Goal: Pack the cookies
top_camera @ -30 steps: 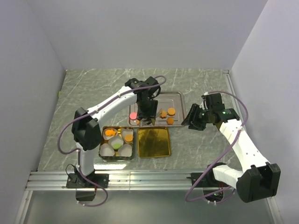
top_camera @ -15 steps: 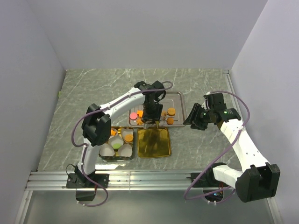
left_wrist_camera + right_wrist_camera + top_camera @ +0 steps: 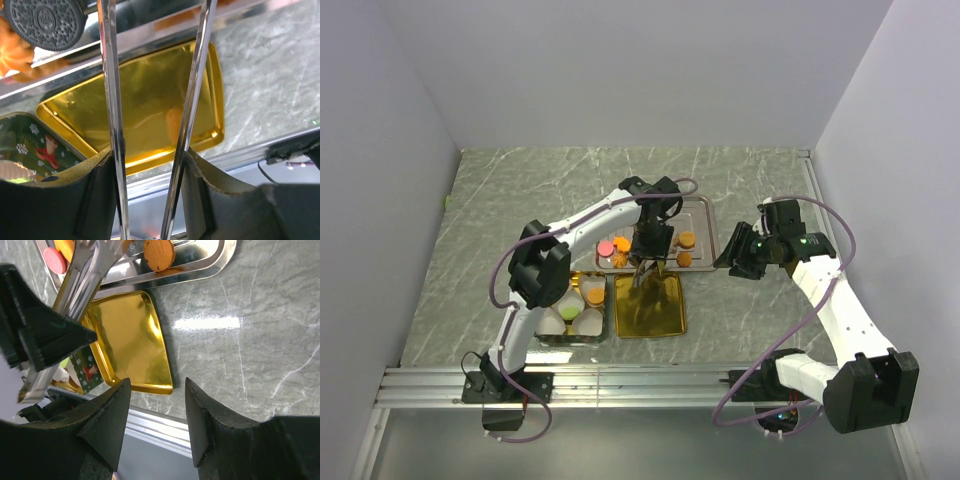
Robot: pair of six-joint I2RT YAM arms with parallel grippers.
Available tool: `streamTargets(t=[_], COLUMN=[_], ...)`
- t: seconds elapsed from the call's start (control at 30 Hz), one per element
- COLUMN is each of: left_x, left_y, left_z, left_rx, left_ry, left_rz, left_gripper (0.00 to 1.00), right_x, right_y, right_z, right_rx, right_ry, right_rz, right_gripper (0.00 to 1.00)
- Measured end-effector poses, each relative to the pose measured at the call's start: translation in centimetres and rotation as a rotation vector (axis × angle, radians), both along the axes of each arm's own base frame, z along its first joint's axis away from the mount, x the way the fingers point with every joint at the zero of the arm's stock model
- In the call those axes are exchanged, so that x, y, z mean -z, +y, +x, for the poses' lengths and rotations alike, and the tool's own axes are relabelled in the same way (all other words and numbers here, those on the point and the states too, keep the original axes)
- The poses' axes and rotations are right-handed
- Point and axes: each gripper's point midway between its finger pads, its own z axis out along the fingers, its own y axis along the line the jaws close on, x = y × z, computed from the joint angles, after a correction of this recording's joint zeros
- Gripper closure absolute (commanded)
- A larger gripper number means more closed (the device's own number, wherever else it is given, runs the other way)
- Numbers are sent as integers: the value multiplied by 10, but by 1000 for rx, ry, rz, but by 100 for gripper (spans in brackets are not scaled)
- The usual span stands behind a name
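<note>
- Partly done: few cookies [image 3: 595,296] sit in box [image 3: 570,340] cups.
- Several more wait on silver tray [image 3: 708,225].
- Left gripper [image 3: 150,170] clamps tongs [image 3: 111,90]; right gripper [image 3: 155,410] spread, holding nothing.

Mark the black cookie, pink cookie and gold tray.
black cookie [image 3: 47,22], left wrist view, centre of its embossed face
pink cookie [image 3: 54,260], right wrist view, middle of its top
gold tray [image 3: 655,312], top view, bare floor

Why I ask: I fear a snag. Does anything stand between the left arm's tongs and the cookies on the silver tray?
Nothing visible does. The tongs in the left gripper cross the gold tray and the rim of the silver tray toward the cookies; their tips are out of view.
</note>
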Motion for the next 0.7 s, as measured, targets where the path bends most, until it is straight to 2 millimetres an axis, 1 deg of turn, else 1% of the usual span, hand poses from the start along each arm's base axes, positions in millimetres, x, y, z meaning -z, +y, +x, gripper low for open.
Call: streamTargets(t=[0.07,0.23,0.4,0.7], left_x=[4,10,8,-2], left_y=[0,2,3,5], left_z=[2,3,4,11], left_rx=[1,0,0,-8], left_ry=[0,1,-10,-45], left_rz=[11,33,44,55], left_gripper=[49,55,58,58], right_x=[0,0,0,-1], right_y=[0,-1,1,4], right_z=[0,0,-1,-1], right_rx=[1,0,-6,-11], right_ry=[0,0,3,1], right_rz=[0,3,13,31], right_gripper=[45,45,45,45])
